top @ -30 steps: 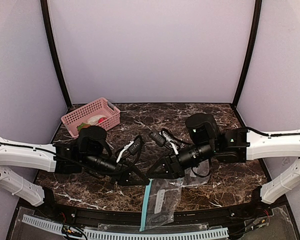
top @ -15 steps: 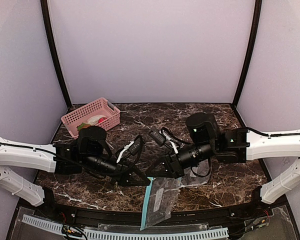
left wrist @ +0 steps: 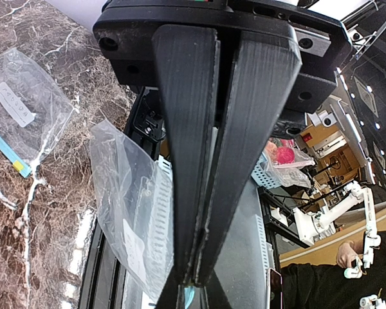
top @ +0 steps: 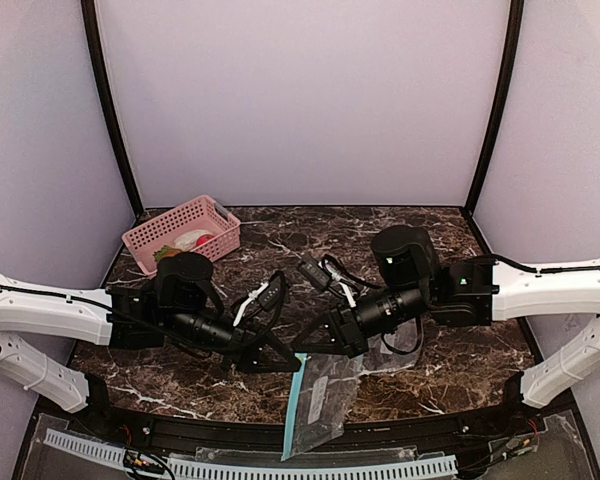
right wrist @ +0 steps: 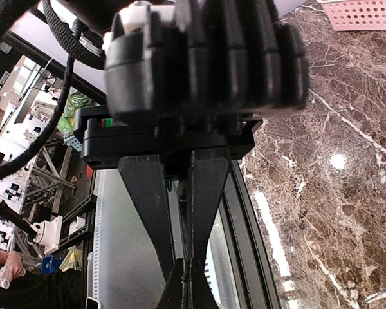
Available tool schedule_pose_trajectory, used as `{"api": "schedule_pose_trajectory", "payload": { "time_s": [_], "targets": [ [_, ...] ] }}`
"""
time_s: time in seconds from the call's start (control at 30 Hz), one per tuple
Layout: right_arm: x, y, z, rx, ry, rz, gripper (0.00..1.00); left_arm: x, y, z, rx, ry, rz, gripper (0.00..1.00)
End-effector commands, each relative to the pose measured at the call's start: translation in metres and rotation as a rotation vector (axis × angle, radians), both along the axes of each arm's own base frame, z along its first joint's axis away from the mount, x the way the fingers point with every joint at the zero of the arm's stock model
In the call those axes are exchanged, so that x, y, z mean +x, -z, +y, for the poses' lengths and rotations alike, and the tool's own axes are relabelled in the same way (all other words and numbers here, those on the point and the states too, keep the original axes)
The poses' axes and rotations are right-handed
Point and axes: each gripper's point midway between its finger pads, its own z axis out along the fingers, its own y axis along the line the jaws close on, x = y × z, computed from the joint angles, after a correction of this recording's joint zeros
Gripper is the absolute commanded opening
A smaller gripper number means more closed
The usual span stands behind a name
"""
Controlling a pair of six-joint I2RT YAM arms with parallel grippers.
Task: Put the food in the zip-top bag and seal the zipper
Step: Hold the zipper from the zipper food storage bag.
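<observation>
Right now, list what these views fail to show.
- Mouth of the zip-top bag, top view: left claw and right claw cover only its upper end; open or sealed unclear.
- The food in the pink basket, top view: too small to count.
- Anything pinched by the right claw, right wrist view: tips run off the bottom edge.

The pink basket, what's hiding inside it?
Inside the pink basket a whitish piece, a red-pink ball and a green sprig peek out. The basket's near wall covers whatever lies lower down.
</observation>
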Motion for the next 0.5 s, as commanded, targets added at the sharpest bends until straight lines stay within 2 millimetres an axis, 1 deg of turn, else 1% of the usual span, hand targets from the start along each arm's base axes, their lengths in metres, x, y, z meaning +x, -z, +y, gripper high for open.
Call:
{"api": "schedule_pose_trajectory", "payload": {
  "time_s": [0.0, 0.17, 0.33, 0.47],
  "targets": [
    [-0.003, 0.006, 0.002, -0.007, -0.005, -0.007, 0.00, 0.002, -0.018, -0.003, -0.053, -0.007, -0.037, 0.01],
    [0.003, 0.007, -0.001, -0.011, 0.034, -0.032, 0.00, 0.003, -0.016, -0.004, -0.052, -0.010, -0.033, 0.01],
    [0.023, -0.001, -0.008, -0.007, 0.158, -0.112, 0.00, 0.003, -0.015, -0.004, -0.052, -0.011, -0.032, 0.01],
    [0.031, -0.011, -0.015, 0.007, 0.230, -0.190, 0.00, 0.003, -0.015, -0.005, -0.052, -0.009, -0.030, 0.01]
  ]
}}
